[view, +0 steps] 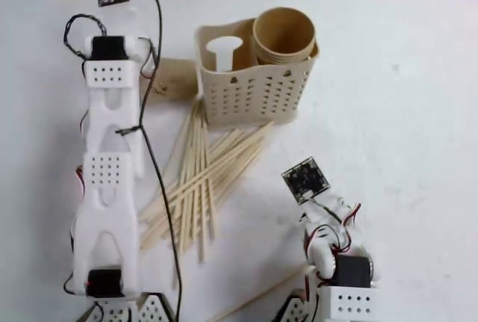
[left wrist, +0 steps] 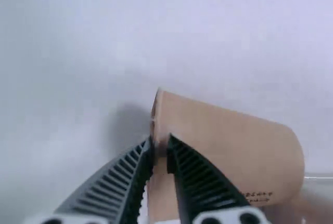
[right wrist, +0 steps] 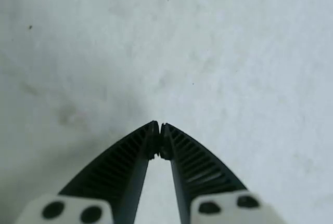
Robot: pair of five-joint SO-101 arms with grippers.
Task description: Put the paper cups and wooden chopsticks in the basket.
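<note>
Your left gripper (left wrist: 158, 150) pinches the thin rim of a paper cup (left wrist: 229, 151) between ribbed black fingers. The cup lies on its side, smooth tan card, its long axis running away from the fingertips toward the perforated plastic basket (view: 254, 98) just beside it. Your right gripper (right wrist: 158, 141) is pressed together on nothing, and the slim wooden chopsticks (view: 196, 180) lie scattered between the arms

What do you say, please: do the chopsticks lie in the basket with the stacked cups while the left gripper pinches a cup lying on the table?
Not quite: the high view shows the chopsticks scattered on the table before the basket, not in it. The stacked cups do stand in the basket, and the left gripper does pinch the lying cup.
</note>
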